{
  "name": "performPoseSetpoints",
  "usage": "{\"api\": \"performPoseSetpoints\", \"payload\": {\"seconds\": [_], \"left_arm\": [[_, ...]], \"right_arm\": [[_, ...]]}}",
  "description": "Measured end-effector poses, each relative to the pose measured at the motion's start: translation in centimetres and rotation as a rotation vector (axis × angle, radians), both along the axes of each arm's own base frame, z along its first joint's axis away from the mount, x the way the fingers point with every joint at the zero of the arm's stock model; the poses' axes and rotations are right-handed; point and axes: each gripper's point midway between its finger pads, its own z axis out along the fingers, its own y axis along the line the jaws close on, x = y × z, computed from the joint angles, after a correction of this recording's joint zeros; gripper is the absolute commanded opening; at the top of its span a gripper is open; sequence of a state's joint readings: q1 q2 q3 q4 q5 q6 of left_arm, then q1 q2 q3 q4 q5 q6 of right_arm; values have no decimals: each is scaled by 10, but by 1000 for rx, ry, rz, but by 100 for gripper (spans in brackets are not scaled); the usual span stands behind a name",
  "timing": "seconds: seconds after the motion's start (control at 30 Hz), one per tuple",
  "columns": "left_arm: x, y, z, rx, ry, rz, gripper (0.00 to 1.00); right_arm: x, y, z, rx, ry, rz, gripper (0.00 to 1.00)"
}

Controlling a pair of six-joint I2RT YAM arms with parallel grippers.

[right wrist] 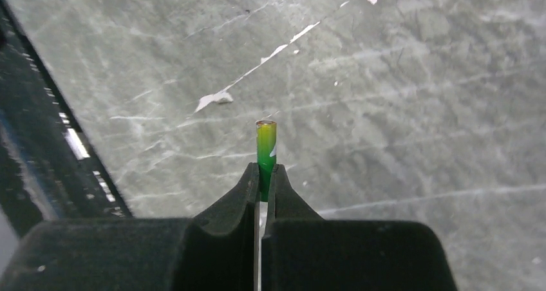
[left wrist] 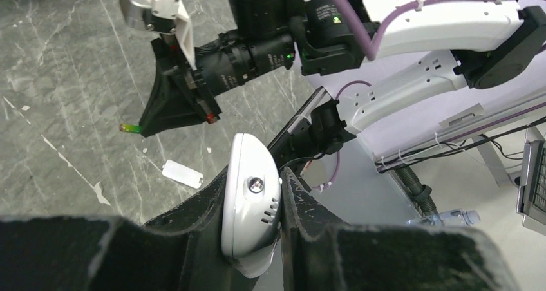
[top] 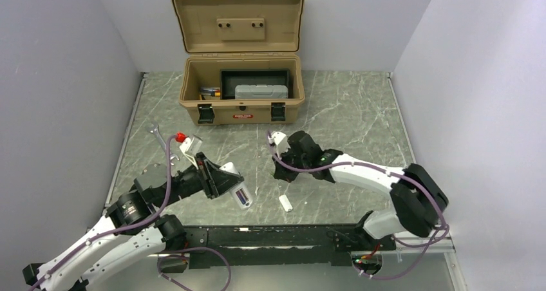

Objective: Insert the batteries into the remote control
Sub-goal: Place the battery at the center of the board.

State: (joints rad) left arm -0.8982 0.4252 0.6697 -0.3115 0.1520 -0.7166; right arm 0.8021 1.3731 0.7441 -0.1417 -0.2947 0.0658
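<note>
I have 1 battery in hand and the remote held up, and I judge this to be the step of setting the green cell down on the table.

My right claw (right wrist: 264, 175) is pinched tight on the lower end of the green battery (right wrist: 265, 146). Most of its length sticks out past the fingertips, and it hangs above the grey table (top: 360, 123) without touching it. My left claw (top: 237, 189) is clamped across the remote (left wrist: 248, 226), gripping the white body on both sides and holding it off the surface. From the left wrist view, the rounded end with the small lens faces the camera. The 2 arms are near each other but apart, with the battery tip pointing roughly toward the left arm. A small white tab (top: 286, 204), probably the battery cover, lies loose on the table between them.

I can see the purple battery in the remote. The lower end of the remote is open in the overhead view, and the cell sits there.

Next I need to lower the green cell to the table and let go. With so little of the cell gripped, it could pivot under a sideways push.
</note>
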Motion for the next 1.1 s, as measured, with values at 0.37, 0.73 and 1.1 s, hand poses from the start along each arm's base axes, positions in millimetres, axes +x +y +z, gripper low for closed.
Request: {"api": "performPoseSetpoints", "payload": {"seconds": [0.37,0.73,1.1], "left_arm": [[-7,17,2,-12,-5,32,0],[-7,20,5,-11,-4,40,0],[-7,21,4,-6,-1,45,0]], "right_arm": [[27,17,-28,-188,-233,463,0],[35,13,-63,-332,-310,703,20],[39,14,-61,-352,-343,720,48]]}}
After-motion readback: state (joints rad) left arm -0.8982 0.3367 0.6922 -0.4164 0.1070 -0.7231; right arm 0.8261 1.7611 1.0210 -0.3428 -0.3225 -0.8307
